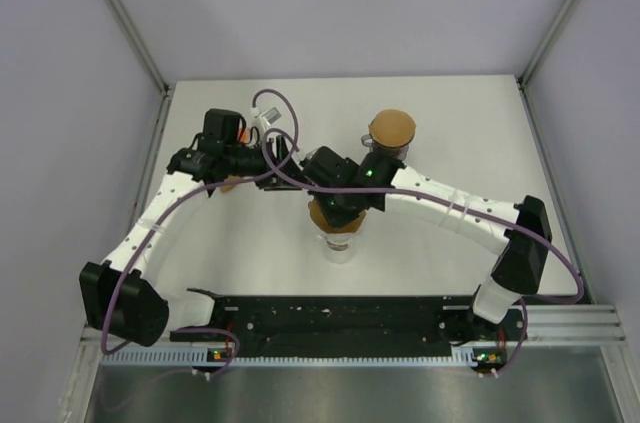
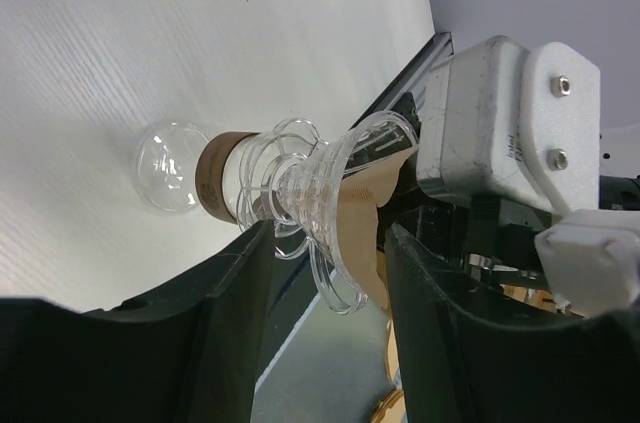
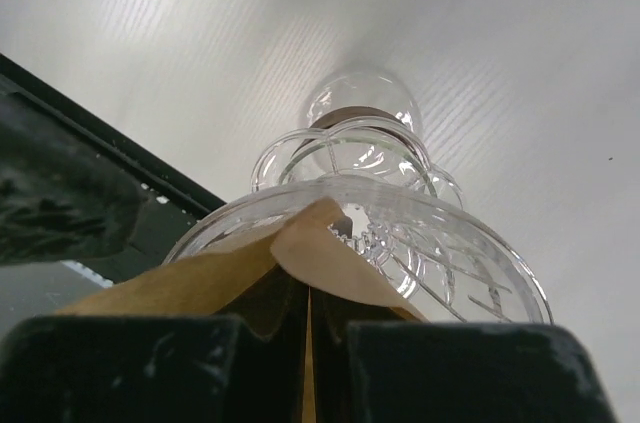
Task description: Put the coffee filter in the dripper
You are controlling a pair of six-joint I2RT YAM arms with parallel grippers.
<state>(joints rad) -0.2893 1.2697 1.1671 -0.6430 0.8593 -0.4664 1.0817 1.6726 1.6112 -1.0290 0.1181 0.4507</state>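
A clear glass dripper (image 2: 318, 193) (image 3: 440, 243) sits on a glass carafe (image 2: 172, 165) with a brown collar, near the table's middle (image 1: 340, 245). My right gripper (image 3: 308, 321) (image 1: 338, 205) hangs just above it, shut on the brown paper coffee filter (image 3: 330, 258) (image 2: 362, 218). The filter's folded tip reaches over the dripper's rim into the cone. My left gripper (image 2: 328, 235) (image 1: 283, 163) is at the dripper's left side, open. The dripper's looped handle lies beyond and below its black fingers (image 2: 215, 313), with nothing between them.
A clear holder topped with a brown stack (image 1: 392, 129) stands behind the carafe at the back. A black rail (image 1: 330, 318) runs along the near edge between the arm bases. Grey walls close in left, right and back.
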